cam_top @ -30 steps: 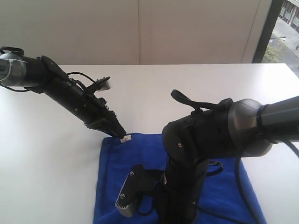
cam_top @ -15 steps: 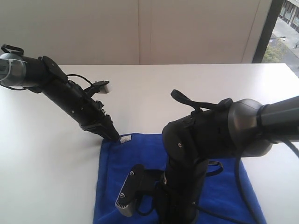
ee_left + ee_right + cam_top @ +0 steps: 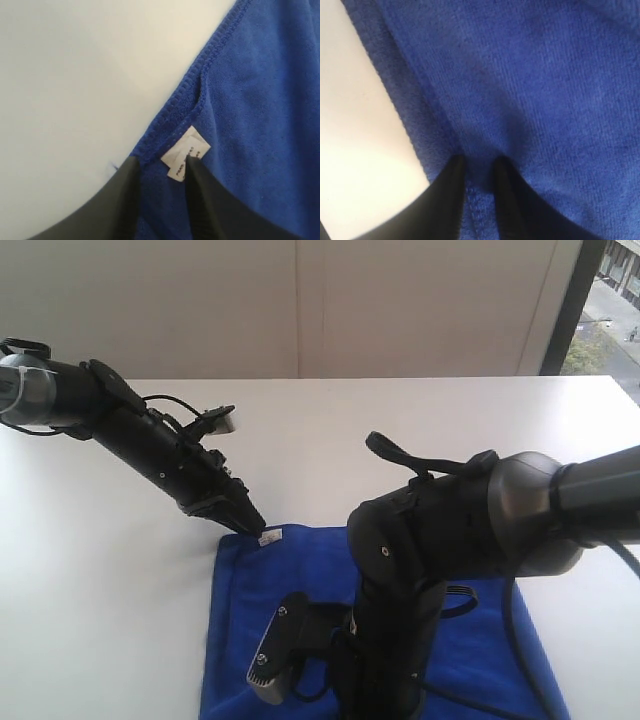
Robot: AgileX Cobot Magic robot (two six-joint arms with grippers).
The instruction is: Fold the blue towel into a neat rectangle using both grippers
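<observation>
The towel [image 3: 240, 620] lies flat on the table [image 3: 100, 570], at the near side of the exterior view; it is soft, light and limp, so it will sag and crease when lifted, and the grip should be at the corners or stitched edges, both raised together. The left gripper [image 3: 256, 528] stands on the far left corner, just beside the tag [image 3: 270, 537]; its fingers are a little apart with cloth between them, and I cannot tell if they pinch already. The right gripper [image 3: 477, 162] has its fingers closed on the towel edge. Compared to half a second ago, the left gripper has moved back toward the tag; the towel and tag have not shifted.
</observation>
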